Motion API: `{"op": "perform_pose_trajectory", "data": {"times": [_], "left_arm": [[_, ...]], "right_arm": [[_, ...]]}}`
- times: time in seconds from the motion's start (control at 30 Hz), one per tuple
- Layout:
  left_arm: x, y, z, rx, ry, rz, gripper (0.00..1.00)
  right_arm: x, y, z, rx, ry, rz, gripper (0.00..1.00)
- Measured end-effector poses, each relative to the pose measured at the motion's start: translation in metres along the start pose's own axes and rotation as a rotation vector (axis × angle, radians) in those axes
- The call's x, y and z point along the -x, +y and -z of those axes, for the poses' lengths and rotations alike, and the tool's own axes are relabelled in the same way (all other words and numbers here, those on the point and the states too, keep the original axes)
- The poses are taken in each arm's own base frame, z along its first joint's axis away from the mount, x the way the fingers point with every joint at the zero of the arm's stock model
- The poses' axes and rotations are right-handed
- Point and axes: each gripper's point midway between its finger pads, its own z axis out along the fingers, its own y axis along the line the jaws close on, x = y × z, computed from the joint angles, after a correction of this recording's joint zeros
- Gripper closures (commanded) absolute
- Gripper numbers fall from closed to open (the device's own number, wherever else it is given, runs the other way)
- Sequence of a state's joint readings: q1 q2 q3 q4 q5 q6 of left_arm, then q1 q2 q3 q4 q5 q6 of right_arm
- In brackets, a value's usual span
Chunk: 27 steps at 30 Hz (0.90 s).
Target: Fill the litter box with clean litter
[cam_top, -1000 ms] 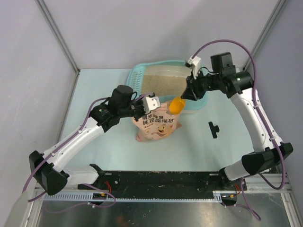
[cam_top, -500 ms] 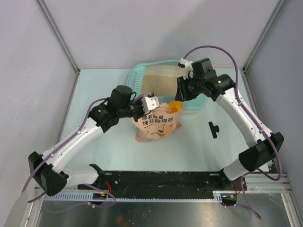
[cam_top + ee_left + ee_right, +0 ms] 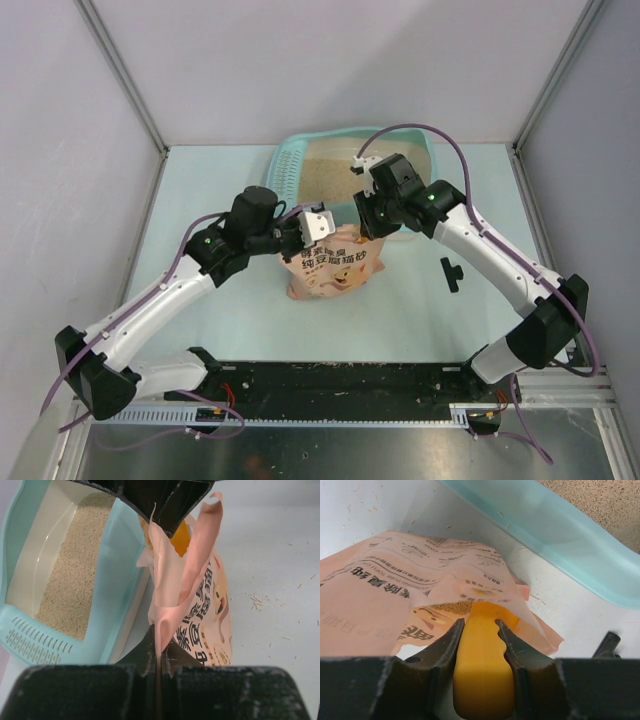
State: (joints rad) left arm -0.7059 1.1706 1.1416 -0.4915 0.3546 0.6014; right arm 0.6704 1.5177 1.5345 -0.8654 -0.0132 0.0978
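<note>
The light teal litter box (image 3: 288, 160) stands at the back, with beige clean litter (image 3: 335, 170) spread over its floor; both show in the left wrist view (image 3: 112, 575) (image 3: 70, 580). The pink-orange bag (image 3: 330, 268) stands in front of it. My left gripper (image 3: 303, 228) is shut on the bag's left top edge (image 3: 159, 625), holding the mouth open. My right gripper (image 3: 370, 222) is shut on the orange scoop's handle (image 3: 482, 670), and the scoop's head is down inside the bag mouth, where litter (image 3: 452, 608) shows.
A small black clip (image 3: 451, 272) lies on the table right of the bag. Stray litter grains (image 3: 257, 601) are scattered on the table. Grey enclosure walls stand left, right and behind. The box's teal rim (image 3: 560, 535) runs close above the bag.
My right gripper has carried the scoop from over the litter box's front right corner leftward and down into the bag mouth. The left gripper has kept its hold on the bag.
</note>
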Motion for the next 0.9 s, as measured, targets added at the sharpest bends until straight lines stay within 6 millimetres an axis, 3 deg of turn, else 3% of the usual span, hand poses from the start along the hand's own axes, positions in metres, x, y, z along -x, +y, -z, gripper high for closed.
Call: {"op": "perform_pose_trajectory", "data": {"times": [0.27,0.43,0.63,0.9], "left_arm": [[0.000,0.000,-0.003,0.033,-0.013,0.052,1.00],[0.003,-0.016,-0.003,0.029,-0.017,0.020,1.00],[0.005,-0.024,-0.006,0.021,-0.018,0.037,1.00],[0.001,-0.025,-0.010,0.030,-0.001,0.094,1.00]], "right_arm": [[-0.012,-0.003,-0.021,-0.012,0.017,-0.076,1.00],[-0.026,-0.001,-0.036,0.018,0.035,-0.172,1.00],[-0.034,0.010,-0.044,0.077,0.036,-0.240,1.00],[-0.049,0.039,-0.060,0.278,0.090,-0.403,1.00]]}}
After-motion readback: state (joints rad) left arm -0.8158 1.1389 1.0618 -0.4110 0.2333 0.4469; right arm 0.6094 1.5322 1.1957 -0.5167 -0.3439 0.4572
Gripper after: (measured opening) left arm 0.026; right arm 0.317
